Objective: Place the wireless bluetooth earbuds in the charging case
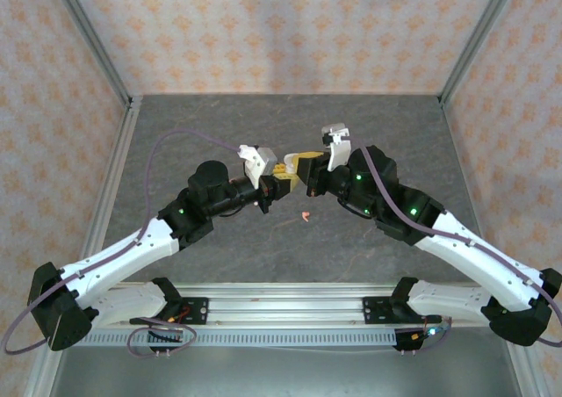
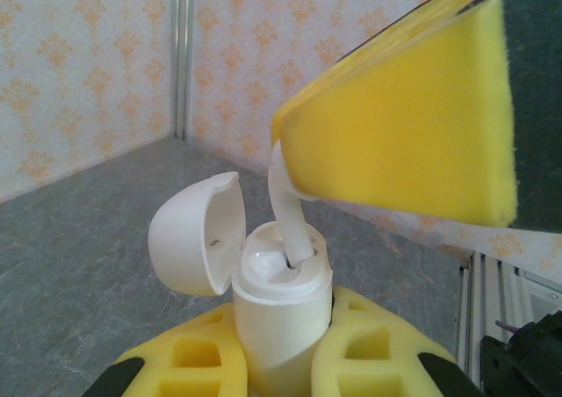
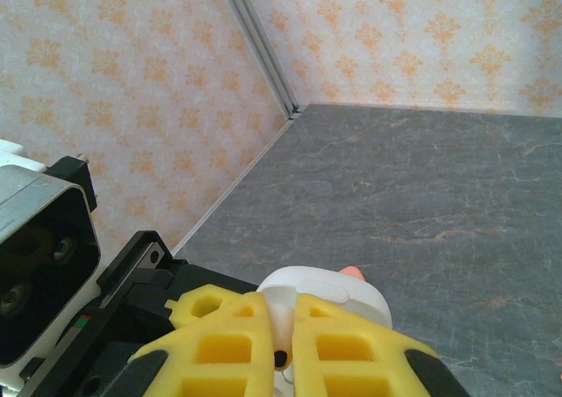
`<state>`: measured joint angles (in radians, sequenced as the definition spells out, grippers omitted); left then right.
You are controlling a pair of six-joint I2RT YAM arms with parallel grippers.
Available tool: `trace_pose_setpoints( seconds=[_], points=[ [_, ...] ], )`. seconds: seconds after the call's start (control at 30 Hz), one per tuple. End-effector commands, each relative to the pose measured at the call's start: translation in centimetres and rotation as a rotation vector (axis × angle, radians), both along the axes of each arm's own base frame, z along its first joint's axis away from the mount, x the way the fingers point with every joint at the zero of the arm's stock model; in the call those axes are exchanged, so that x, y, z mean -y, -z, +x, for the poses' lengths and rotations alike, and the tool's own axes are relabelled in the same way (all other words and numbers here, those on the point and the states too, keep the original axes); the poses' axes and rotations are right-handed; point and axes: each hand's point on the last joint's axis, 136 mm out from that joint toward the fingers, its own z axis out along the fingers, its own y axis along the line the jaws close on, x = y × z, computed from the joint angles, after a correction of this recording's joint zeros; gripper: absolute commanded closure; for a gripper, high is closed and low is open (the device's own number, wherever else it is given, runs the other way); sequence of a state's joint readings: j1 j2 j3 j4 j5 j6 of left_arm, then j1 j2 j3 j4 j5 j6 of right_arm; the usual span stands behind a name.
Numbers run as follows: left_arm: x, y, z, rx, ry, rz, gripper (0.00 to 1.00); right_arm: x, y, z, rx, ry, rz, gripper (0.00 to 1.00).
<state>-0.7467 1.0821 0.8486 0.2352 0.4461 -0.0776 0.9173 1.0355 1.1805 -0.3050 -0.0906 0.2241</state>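
L fingers (image 2: 198, 355) clamped on open white case (image 2: 279, 313); R fingers (image 2: 413, 125) pinch white earbud (image 2: 288, 211), stem in case top

1. This is a robot test cell in a lab: wallpapered panels (image 1: 281, 28) stand beyond and to both sides of the left pincer (image 1: 274, 184) and the right pincer (image 1: 303, 167).
2. Aluminium frame posts (image 1: 92, 37) join the panels at the corners.
3. Below the pincers lies a grey stone-look table (image 1: 219, 125). Nearer than them, a slotted rail (image 1: 281, 307) carries the arm bases (image 1: 176, 293).
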Motion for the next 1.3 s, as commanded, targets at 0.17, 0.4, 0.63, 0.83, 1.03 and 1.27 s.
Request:
trace_pose_setpoints(
  seconds=[0.17, 0.4, 0.63, 0.83, 1.03, 1.27],
  points=[
    [-0.4, -4.0, 0.8, 0.077, -0.057, -0.080, 1.00, -0.1, 1.9, -0.7, -0.065, -0.022, -0.012, 0.90],
    [-0.5, -4.0, 1.2, 0.072, -0.074, -0.081, 1.00, -0.3, 2.4, -1.0, -0.068, -0.036, -0.030, 0.89],
    [-0.7, -4.1, 1.4, 0.071, -0.091, -0.083, 1.00, -0.4, 3.4, -1.0, -0.078, -0.023, -0.074, 0.88],
    [-0.6, -3.8, 1.5, 0.062, -0.093, -0.082, 1.00, -0.7, 3.1, -0.9, -0.094, -0.015, -0.076, 0.79],
    [-0.8, -3.4, 1.5, 0.052, -0.103, -0.074, 1.00, -0.6, 1.6, -0.7, -0.142, 0.019, -0.025, 0.61],
    [-0.8, -3.3, 1.7, 0.049, -0.108, -0.074, 1.00, -0.9, 0.6, -0.8, -0.251, 0.044, -0.020, 0.48]
  ],
)
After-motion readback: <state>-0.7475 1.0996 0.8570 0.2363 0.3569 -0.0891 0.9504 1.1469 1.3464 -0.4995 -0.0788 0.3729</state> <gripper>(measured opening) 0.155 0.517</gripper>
